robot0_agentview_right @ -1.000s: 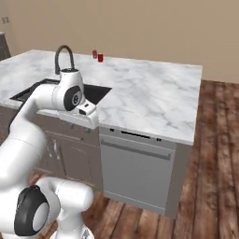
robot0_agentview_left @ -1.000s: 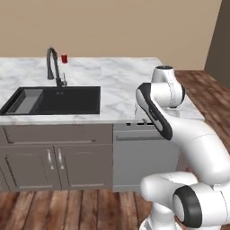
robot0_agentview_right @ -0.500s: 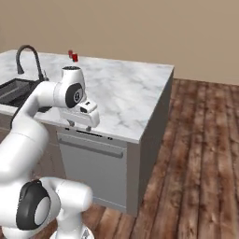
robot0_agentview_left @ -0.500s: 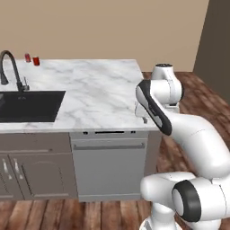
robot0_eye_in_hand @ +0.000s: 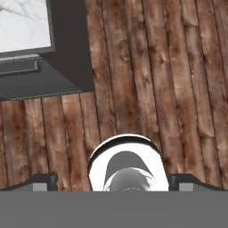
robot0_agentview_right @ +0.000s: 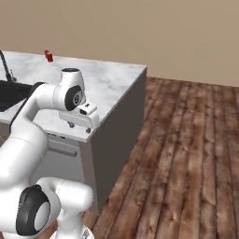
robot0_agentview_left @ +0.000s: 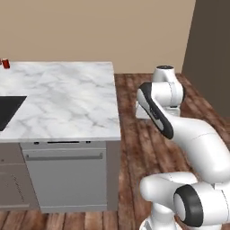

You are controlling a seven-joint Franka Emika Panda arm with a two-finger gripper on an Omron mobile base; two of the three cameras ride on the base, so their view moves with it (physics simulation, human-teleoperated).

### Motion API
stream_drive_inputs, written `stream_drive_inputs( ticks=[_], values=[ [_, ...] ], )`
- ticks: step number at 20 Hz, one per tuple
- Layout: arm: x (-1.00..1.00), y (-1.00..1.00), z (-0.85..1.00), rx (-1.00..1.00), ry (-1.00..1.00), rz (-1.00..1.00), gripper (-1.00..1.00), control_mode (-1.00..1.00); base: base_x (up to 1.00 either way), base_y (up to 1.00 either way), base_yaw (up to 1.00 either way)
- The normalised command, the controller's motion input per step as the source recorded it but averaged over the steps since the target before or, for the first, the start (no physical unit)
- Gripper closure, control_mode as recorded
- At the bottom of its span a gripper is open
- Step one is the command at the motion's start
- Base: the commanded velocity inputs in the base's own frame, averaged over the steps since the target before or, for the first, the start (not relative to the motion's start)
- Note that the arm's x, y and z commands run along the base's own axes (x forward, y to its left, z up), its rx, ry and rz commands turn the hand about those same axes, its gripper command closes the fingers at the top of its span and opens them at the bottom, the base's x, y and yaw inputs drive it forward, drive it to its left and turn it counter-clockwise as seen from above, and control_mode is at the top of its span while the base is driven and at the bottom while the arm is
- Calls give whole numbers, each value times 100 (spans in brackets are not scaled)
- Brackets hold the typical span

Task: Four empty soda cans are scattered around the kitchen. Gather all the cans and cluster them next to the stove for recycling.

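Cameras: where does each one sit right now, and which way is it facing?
Left base view: behind-left of the white arm, facing the white marble counter; small red can at its far edge.
Right base view: behind-right, same counter, same can, wood-plank floor.
Hand view: looks down at the floor past the counter's corner; open fingers.

Glossy white arm (robot0_agentview_left: 188,134) – rounded, bulbous links (black bands at the joints) – on a white base
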Motion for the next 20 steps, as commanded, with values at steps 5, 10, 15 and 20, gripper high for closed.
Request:
stream_drive_inputs(
  ticks=[5,10,15,20],
  values=[
    [0,0,0,0,0,0,-100,100,36,-95,0],
    [0,0,0,0,0,0,-100,100,48,-83,1],
    [0,0,0,0,0,0,-100,100,75,-51,5],
    [0,0,0,0,0,0,-100,100,59,-49,10]
  ],
)
